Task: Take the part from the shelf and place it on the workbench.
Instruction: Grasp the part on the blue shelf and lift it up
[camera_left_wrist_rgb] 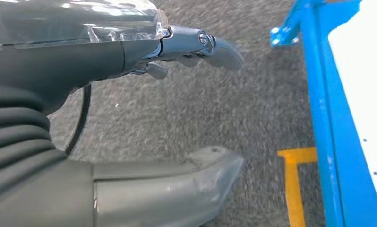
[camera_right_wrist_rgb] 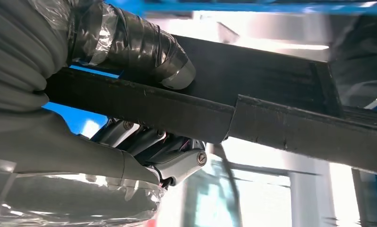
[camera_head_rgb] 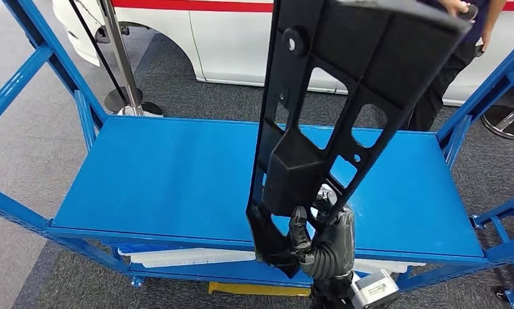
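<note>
R hand (camera_head_rgb: 328, 248) sits nearest the body, clamped round the lower end of the black part (camera_head_rgb: 344, 96). In the R wrist view the thumb (camera_right_wrist_rgb: 144, 52) presses one face and the fingers (camera_right_wrist_rgb: 149, 142) wrap the other, so the part is pinched across its thickness. It stands nearly upright, tilted a bit to the robot's right, w/ most of its length rising above the grip; probably carried this way so the long end stays off the frame.

L hand (camera_left_wrist_rgb: 130, 118) hangs over grey carpet by a blue frame leg (camera_left_wrist_rgb: 328, 118) and a yellow floor mark (camera_left_wrist_rgb: 295, 179). Thumb and fingers are apart, holding nothing.

Beyond the part lies the blue shelf deck (camera_head_rgb: 164, 180), and the part is lifted above it, not touching as far as I can judge. A white panel (camera_head_rgb: 190, 257) lies on the tier below.

Further back: a stanchion post (camera_head_rgb: 122, 61), a white vehicle (camera_head_rgb: 235, 38), and a person (camera_head_rgb: 457, 58) standing at far right. Workbench isn't visible, so the placing step looks not yet done.
</note>
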Controlling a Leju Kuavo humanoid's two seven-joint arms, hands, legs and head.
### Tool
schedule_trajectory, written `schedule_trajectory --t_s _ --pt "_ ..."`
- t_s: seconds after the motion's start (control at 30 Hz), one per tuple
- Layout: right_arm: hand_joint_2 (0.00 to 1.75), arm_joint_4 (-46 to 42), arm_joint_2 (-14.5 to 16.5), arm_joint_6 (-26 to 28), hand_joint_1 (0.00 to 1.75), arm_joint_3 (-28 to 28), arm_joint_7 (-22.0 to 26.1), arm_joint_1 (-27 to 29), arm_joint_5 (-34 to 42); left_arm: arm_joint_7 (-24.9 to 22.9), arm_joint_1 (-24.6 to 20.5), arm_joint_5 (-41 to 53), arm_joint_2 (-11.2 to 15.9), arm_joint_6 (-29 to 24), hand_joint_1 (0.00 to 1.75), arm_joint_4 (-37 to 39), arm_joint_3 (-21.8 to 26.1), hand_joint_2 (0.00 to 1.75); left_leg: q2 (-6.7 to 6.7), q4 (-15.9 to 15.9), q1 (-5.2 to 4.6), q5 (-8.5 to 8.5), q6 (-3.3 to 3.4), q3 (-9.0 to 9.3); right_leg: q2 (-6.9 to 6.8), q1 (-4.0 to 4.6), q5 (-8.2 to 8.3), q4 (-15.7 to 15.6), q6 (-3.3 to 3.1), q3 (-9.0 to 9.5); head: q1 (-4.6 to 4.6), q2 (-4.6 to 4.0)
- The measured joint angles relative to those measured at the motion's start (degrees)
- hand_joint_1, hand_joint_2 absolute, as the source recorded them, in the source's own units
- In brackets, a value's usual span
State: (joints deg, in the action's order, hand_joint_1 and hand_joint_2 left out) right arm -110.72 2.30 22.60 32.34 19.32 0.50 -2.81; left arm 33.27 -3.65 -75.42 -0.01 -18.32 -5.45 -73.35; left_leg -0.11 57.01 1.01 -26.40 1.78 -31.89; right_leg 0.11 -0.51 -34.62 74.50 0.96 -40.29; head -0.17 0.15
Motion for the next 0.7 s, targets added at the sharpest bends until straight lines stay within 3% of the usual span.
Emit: schedule_trajectory --t_s 0.03,0.13,0.2,0.33,0.43,0.5,0.7 --pt "1.75 0.22 -0.08 -3.23 1.75 -0.73 -0.02 1.15 1.68 -0.17 0.03 -0.53 -0.12 -0.04 0.0 0.01 0.0 1.75 -0.05 0.06 0.0 -0.05 -0.04 0.02 -0.01 -0.09 1.04 -0.58 0.03 0.19 0.0 0.0" --pt "1.75 0.67 -0.19 -11.48 1.75 -2.71 1.7 4.2 4.42 -0.59 -0.05 -1.8 -0.51 -0.2 0.0 0.01 0.0 1.75 -0.21 0.58 -0.1 -0.48 -0.55 0.05 -0.09 -0.25 6.34 -11.02 -0.23 5.15 0.0 0.0" --pt "1.75 0.73 -0.16 -14.07 1.75 -3.62 3.42 5.8 5.29 -0.89 -0.1 -2.4 -0.6 -0.29 0.0 0.01 -0.01 1.75 -0.26 0.97 -0.3 -0.81 -1.14 -0.08 -0.05 -0.11 7.18 -14.74 -0.66 6.86 -0.01 0.0" --pt "1.75 0.67 -0.07 -16.1 1.75 -5.33 5.17 8.29 6.91 -1.03 -0.12 -3.03 -0.77 -0.08 0.0 0.02 -0.02 1.75 -0.24 1.95 -0.11 -1.85 -2.39 -0.32 -0.01 -0.07 7.32 -15.31 -2.12 7.06 -0.02 0.0" --pt "1.75 0.66 0.05 -16.44 1.75 -5.8 5.47 9.1 7.06 -1.03 -0.18 -3.04 -0.88 -0.05 0.0 0.03 -0.02 1.75 -0.19 10.71 0.06 -6.92 -3.06 -4.19 -0.1 -0.19 7.48 -15.57 -2.82 7.12 -0.05 0.0" --pt "1.75 0.67 0.07 -16.46 1.75 -5.92 5.49 9.37 7.08 -1.03 -0.2 -3.06 -0.9 -0.05 0.0 0.03 -0.02 1.75 -0.18 15.32 0.09 -8.99 -3.24 -6.29 -0.12 -0.1 7.47 -15.55 -2.86 7.09 -0.04 0.0" --pt "1.75 0.67 0.06 -16.46 1.75 -5.94 5.49 9.42 7.09 -1.03 -0.2 -3.06 -0.91 -0.06 0.0 0.03 -0.02 1.75 -0.18 15.95 0.09 -9.22 -3.26 -6.58 -0.13 -0.08 7.47 -15.55 -2.86 7.09 -0.04 0.0"
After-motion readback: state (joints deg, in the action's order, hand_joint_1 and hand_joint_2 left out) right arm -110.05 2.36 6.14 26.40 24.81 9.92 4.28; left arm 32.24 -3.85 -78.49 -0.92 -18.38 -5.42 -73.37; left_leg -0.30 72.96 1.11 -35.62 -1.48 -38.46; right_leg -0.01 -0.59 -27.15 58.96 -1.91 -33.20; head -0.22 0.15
